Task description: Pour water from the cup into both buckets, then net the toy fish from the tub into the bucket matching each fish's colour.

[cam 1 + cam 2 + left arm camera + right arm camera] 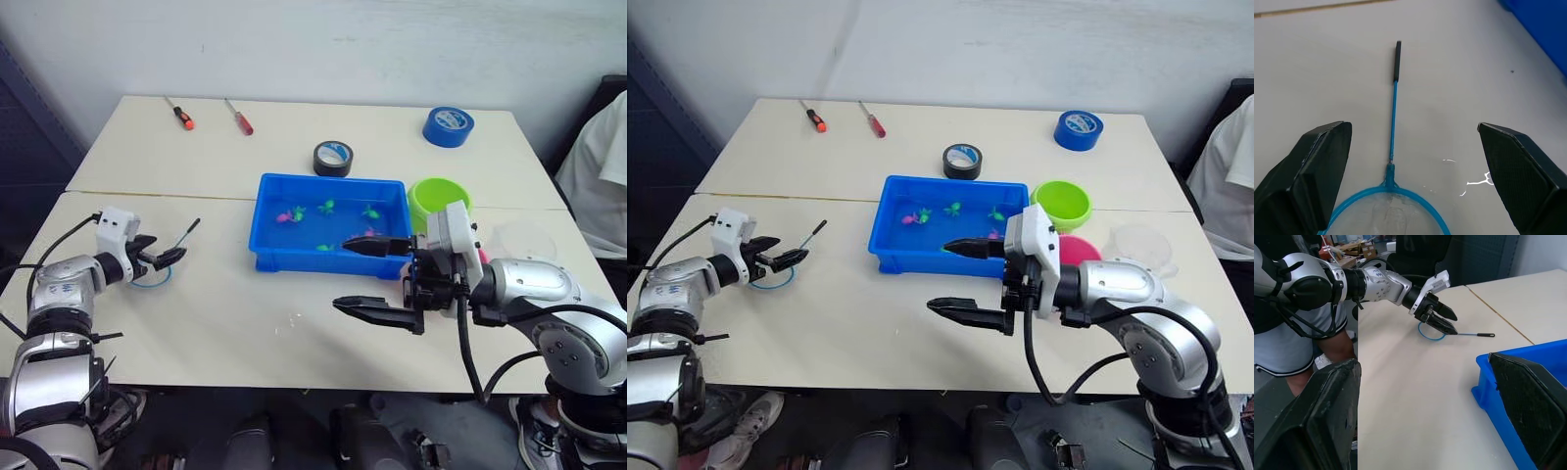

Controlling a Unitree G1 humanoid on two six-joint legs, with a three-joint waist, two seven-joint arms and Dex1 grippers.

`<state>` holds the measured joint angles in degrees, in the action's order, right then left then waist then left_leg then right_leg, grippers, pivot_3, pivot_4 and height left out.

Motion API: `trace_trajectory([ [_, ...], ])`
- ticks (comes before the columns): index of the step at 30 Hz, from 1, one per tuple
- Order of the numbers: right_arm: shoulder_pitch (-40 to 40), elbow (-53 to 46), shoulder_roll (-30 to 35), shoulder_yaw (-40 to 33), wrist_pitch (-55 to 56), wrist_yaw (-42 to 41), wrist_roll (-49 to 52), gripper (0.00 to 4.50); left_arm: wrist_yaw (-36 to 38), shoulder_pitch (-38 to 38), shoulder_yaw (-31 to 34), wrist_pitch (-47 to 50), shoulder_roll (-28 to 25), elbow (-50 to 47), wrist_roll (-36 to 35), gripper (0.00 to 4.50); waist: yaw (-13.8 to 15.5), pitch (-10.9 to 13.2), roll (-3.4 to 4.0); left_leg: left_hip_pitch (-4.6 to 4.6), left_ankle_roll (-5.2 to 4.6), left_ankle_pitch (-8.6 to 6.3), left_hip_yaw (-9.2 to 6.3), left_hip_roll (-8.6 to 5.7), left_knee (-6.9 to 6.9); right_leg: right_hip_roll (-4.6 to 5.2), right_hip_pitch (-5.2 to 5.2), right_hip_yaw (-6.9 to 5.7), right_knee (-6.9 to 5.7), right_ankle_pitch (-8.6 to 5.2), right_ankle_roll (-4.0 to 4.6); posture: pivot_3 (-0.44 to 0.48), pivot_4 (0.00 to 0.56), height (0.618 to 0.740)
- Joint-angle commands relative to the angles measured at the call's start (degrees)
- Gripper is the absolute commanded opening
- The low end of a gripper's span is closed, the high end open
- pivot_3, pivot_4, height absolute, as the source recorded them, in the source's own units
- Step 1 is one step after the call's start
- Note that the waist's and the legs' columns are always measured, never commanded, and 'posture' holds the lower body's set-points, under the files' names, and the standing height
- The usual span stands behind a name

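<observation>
From the left eye view, the left gripper (168,258) hovers at the near left of the table (225,333), directly over the hoop of the net (157,274), which lies flat with its handle pointing toward the tub (331,221). The tub sits mid-table with toy fish (326,207) scattered in it, green and pink. The green bucket (438,200) stands just right of the tub. The right gripper (375,280) hangs in front of the tub's near right corner, fingers spread wide and holding nothing.

In the right eye view the pink bucket (1080,249) peeks out behind the right arm, nearer than the green one, and the clear cup (1141,243) stands to its right. Whether water is in the buckets cannot be told.

The left wrist view looks down the released fingers (1317,166) at the net's hoop between them; they straddle it without touching, so nothing is grasped yet. A few small wet marks glint on the table.

The right wrist view shows the left gripper across the table above the net, and the tub's corner close by.

The step in hand looks like picking up the net; next the left gripper would need to lower and close on the hoop's neck or the thin handle.

The surface is two pale tabletops pushed together; two screwdrivers (181,115), a black tape roll (333,158) and a blue tape roll (449,125) lie at the far side. A person (600,176) sits at the right edge; a plain wall stands behind.
</observation>
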<state>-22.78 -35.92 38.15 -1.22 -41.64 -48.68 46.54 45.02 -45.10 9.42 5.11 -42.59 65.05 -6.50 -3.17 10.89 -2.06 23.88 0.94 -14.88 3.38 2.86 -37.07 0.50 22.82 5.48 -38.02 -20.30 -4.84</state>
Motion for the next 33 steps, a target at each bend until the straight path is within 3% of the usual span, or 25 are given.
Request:
trace_trajectory([
  [1, 0.74, -2.94, 0.77, -2.11, 0.68, 1.79, 0.74, 4.41, -2.64, -1.78, -1.67, -1.81, 0.56, 3.56, 2.88, 4.50, 0.16, -0.01, -0.02, 0.02, 0.00, 0.00, -0.03, -0.01, -0.02, 0.02, 0.00, -0.05, -0.01, 0.00, 0.00, 0.000, 0.150, 0.734],
  [7, 1.27, -4.05, 0.82, -2.54, 0.21, 4.45, 1.92, 4.41, -4.72, -3.26, -2.56, -2.41, 1.59, 6.74, 5.12, 4.50, 0.31, -0.03, -0.03, 0.19, -0.01, 0.03, -0.22, -0.04, -0.12, 0.05, 0.08, -0.31, -0.07, 0.01, -0.01, 0.000, 0.150, 0.734],
  [8, 1.28, -4.14, 0.81, -2.60, 0.15, 4.76, 2.10, 4.50, -4.83, -3.58, -2.53, -2.37, 1.70, 7.00, 5.20, 4.08, 0.31, -0.03, -0.03, 0.19, -0.01, 0.05, -0.25, -0.04, -0.12, 0.05, 0.08, -0.35, -0.11, 0.01, -0.01, 0.000, 0.150, 0.734],
  [10, 1.33, -4.25, 0.80, -2.75, 0.04, 5.31, 2.44, 4.50, -4.99, -4.08, -2.68, -2.35, 1.82, 7.20, 5.52, 3.78, 0.32, -0.03, -0.03, 0.19, -0.01, 0.07, -0.27, -0.04, -0.13, 0.05, 0.08, -0.37, -0.14, 0.01, -0.01, 0.000, 0.150, 0.734],
  [19, 1.30, -4.04, 0.95, -2.64, 0.13, 6.95, 3.25, 4.50, -5.71, -5.66, -3.19, -2.96, 1.86, 8.42, 7.05, 0.07, 0.63, -0.03, -0.03, 0.19, -0.02, 0.09, -0.28, -0.08, -0.15, 0.06, 0.08, -0.44, -0.23, 0.01, -0.01, 0.000, 0.150, 0.734],
  [29, 1.60, -4.15, 1.26, -2.62, 0.06, 7.65, 3.31, 4.50, -4.89, -5.48, -3.39, -2.96, 1.95, 8.59, 7.66, 0.03, 0.82, -0.03, -0.04, 0.19, -0.02, 0.09, -0.27, -0.08, -0.18, 0.05, 0.08, -0.47, -0.31, 0.01, -0.01, 0.000, 0.150, 0.734],
  [33, 1.36, -3.77, 1.25, -2.59, 0.19, 7.68, 3.12, 4.50, -5.73, -7.39, -1.29, -4.97, -1.00, 6.85, 6.03, 0.03, 0.84, -0.03, -0.05, 0.19, -0.02, 0.09, -0.27, -0.07, -0.20, 0.05, 0.09, -0.48, -0.45, 0.01, -0.01, 0.000, 0.150, 0.734],
])
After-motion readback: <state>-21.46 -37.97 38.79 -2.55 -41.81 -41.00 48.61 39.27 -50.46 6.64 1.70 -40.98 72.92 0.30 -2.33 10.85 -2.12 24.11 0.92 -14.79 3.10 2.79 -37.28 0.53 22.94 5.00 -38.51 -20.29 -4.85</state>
